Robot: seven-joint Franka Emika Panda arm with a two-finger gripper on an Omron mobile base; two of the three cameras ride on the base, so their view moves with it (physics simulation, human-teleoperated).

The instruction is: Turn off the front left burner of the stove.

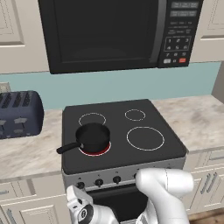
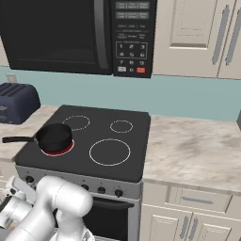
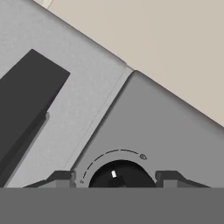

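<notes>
The stove has a black glass top with four white rings. Its front left burner glows red under a small black saucepan that covers most of the ring; the same burner and saucepan appear from the right. My gripper is low at the left end of the silver knob panel. In the hand view the gripper is open, its fingertips on either side of the leftmost black knob. The knob's white tick points up and slightly left.
A black microwave hangs above the stove. A dark blue toaster stands on the counter at the left. The saucepan's handle sticks out to the front left. More knobs line the panel. Beige cabinets sit below the counter.
</notes>
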